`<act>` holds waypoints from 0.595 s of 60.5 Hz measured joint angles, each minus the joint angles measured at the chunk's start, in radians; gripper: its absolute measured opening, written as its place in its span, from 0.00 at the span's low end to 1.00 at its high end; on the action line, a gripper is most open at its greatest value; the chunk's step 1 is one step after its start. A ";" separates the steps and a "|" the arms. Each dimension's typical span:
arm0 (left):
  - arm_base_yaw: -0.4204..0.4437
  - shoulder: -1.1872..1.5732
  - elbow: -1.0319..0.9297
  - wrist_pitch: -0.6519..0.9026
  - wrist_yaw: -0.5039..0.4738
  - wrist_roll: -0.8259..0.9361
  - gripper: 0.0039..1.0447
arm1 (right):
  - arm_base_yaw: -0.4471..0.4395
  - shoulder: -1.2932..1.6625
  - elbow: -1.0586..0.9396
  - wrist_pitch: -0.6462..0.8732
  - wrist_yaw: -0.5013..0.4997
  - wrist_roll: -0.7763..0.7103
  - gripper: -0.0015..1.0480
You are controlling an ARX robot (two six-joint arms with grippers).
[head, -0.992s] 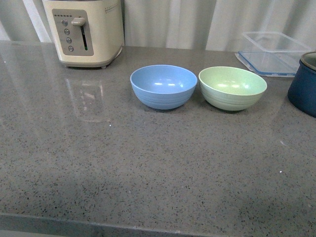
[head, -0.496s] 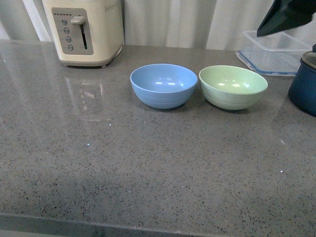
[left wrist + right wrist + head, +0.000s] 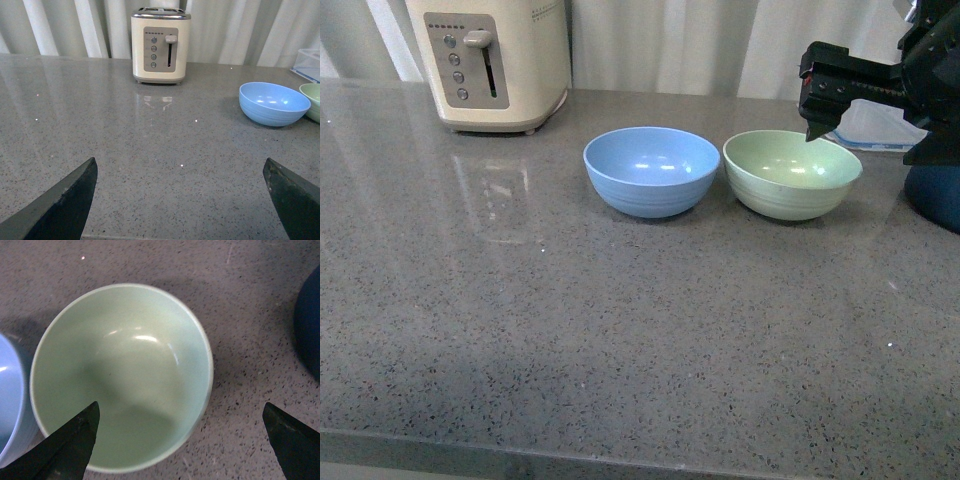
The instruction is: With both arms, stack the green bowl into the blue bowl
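Your green bowl (image 3: pixel 791 176) is pale mint, glossy and plain, with fine ridges near its base. It sits upright on the bench (image 3: pixel 620 340), just to the right of the blue bowl (image 3: pixel 651 171), a sky-blue one of the same size. Their rims are very close, and you cannot tell whether they touch. The navy pot (image 3: pixel 932 195) is cut off at the right edge. The right arm (image 3: pixel 920 70) hides most of a clear container (image 3: pixel 870 140) behind it. In its wrist view the right tool (image 3: pixel 180 407) has its jaws wide apart above the green bowl and holds nothing. The left tool (image 3: pixel 179 162) is spread just as wide over bare bench, also empty, with the toaster (image 3: pixel 161 45) beyond it.
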 joint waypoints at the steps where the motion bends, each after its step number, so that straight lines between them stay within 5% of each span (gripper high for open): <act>1: 0.000 0.000 0.000 0.000 0.000 0.000 0.94 | -0.001 0.010 0.008 -0.001 0.010 0.009 0.90; 19: 0.000 0.000 0.000 0.000 0.000 0.000 0.94 | -0.021 0.132 0.111 -0.039 0.058 0.059 0.90; 36: 0.000 0.000 0.000 0.000 0.000 0.000 0.94 | -0.024 0.185 0.144 -0.060 0.066 0.078 0.52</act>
